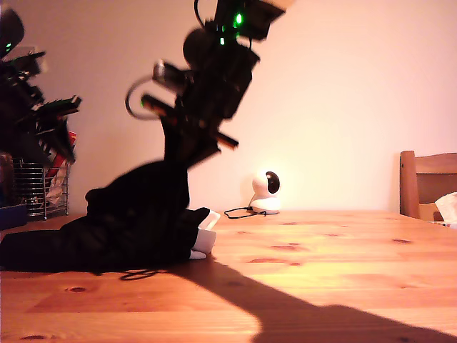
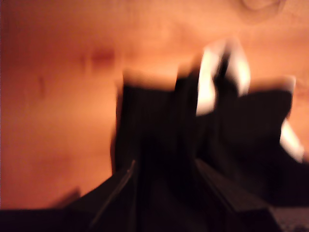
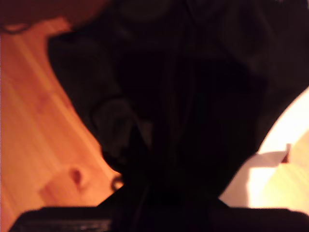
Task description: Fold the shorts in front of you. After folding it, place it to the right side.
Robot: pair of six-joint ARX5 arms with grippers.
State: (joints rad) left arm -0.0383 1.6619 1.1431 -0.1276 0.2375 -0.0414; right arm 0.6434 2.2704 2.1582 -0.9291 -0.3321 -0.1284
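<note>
Black white-hemmed shorts (image 1: 136, 221), bunched, partly lifted off the tabletop.

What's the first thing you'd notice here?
A big heap of black shorts on the wooden table, toward the exterior view's left, with an arm pulling part of it up off the wood. Behind sits a little white camera, and a long dark shadow stretches across the table.

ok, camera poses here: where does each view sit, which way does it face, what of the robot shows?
Exterior view: low at table height, facing the wall; an arm lifts the shorts at the exterior view's left, security camera behind.
First wrist view: on my first gripper, looking down at shorts over wood; blurred fingers.
Second wrist view: on my second gripper, close on shorts.
All share the shorts.
</note>
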